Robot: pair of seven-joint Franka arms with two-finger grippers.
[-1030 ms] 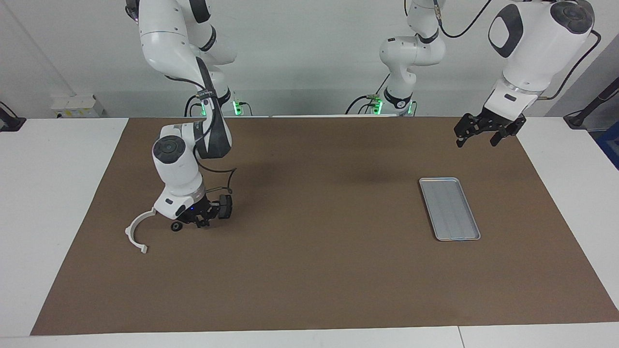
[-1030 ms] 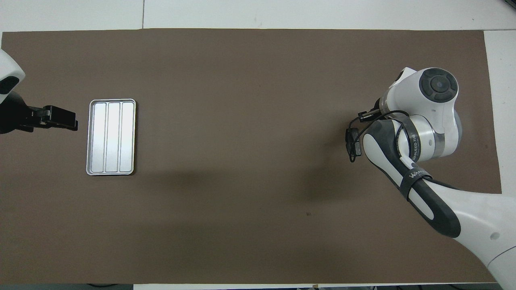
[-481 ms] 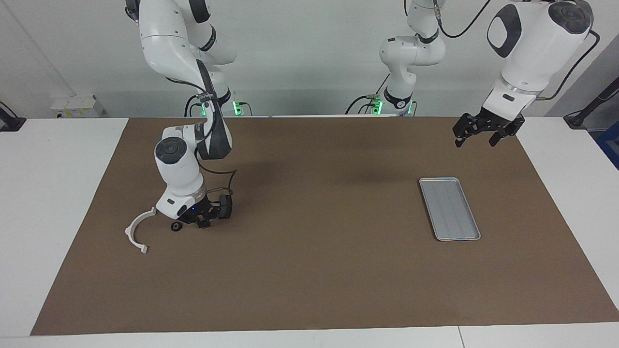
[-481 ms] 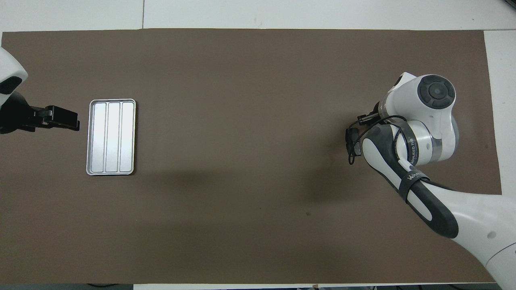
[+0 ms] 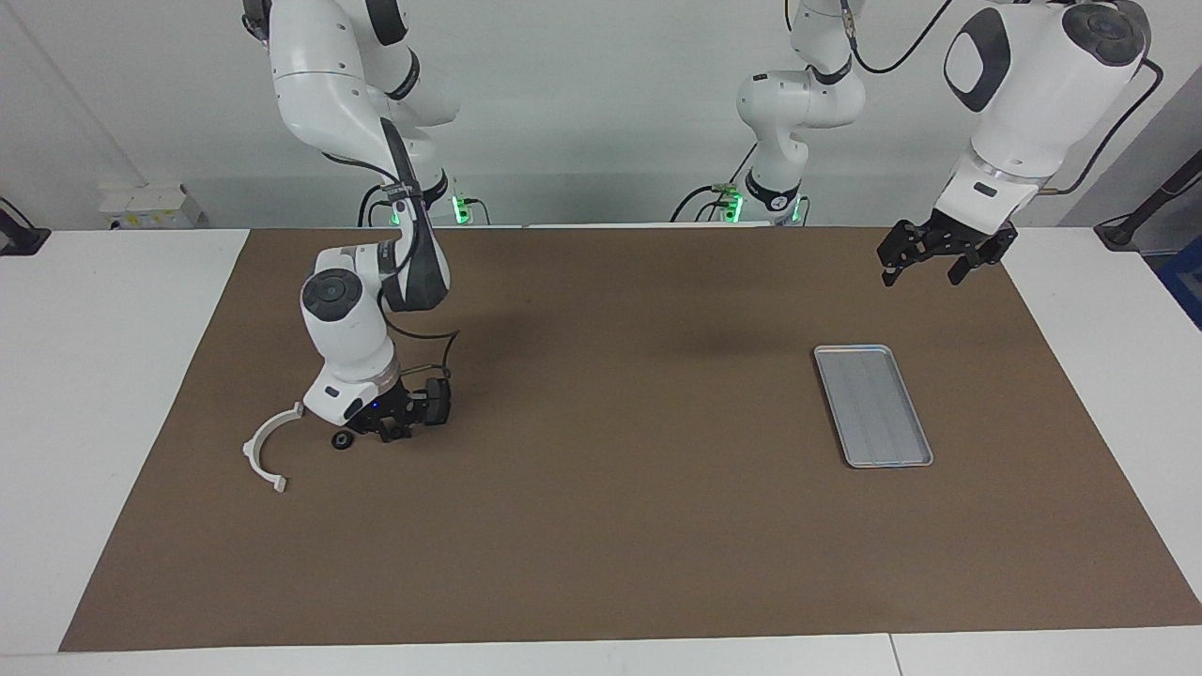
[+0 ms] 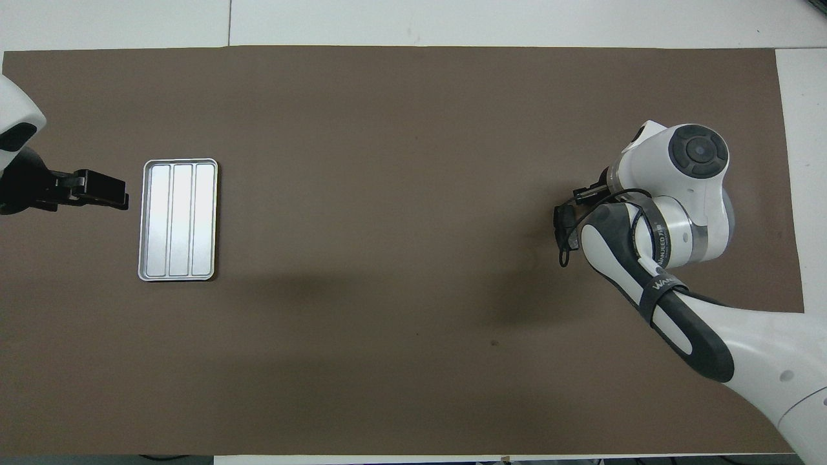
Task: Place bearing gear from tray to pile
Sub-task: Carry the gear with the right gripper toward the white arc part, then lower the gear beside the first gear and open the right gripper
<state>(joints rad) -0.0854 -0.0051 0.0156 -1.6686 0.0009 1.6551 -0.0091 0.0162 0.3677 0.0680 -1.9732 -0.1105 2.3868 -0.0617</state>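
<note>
Black gear beside right pincer, hidden overhead

White table, brown mat over it, plain white wall

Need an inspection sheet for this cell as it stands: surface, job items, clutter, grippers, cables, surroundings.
Surface: brown mat on a white table.
Job's things: tray holds nothing; small black gear lies on the mat beside the white bracket.
Clutter: nothing seen.
Grippers: right gripper low beside the gear; left gripper open, raised over the mat, waiting.
Cables: black cable loops at the right wrist.
Surroundings: white wall, green base lights.
</note>
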